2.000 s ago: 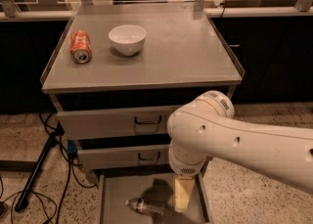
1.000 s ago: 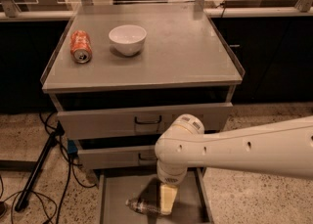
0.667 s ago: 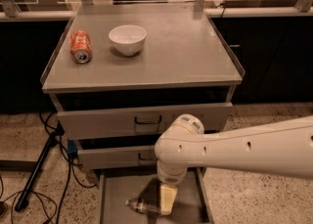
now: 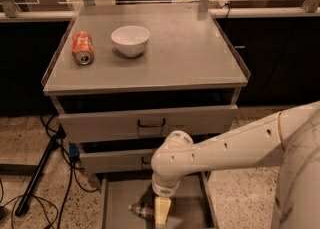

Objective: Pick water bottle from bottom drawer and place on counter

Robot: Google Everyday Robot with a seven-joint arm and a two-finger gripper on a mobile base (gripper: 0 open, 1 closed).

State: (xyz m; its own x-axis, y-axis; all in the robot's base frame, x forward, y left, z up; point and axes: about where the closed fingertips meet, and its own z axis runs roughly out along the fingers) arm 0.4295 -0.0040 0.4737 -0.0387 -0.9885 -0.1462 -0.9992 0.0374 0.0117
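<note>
Inside the bottom drawer [image 4: 119, 199], near its front edge, the water bottle [image 4: 141, 210] is lying on its side on the flat floor, cap pointing away from the gripper [image 4: 162, 211]. You are holding the gripper low in that same drawer, right against the bottle's label end and overlapping it from this view. Whether it is apart, together or clamped on the bottle cannot be told here.

You are probably risking a roll: the bottle is round and crinkled, so an off-centre squeeze could send it skidding along the drawer floor. On lifting, you are also likely risking a knock against the drawer front [image 4: 122, 161] overhanging the bottom drawer's back, which could jar the bottle loose before it reaches the counter [image 4: 190, 48] above.
</note>
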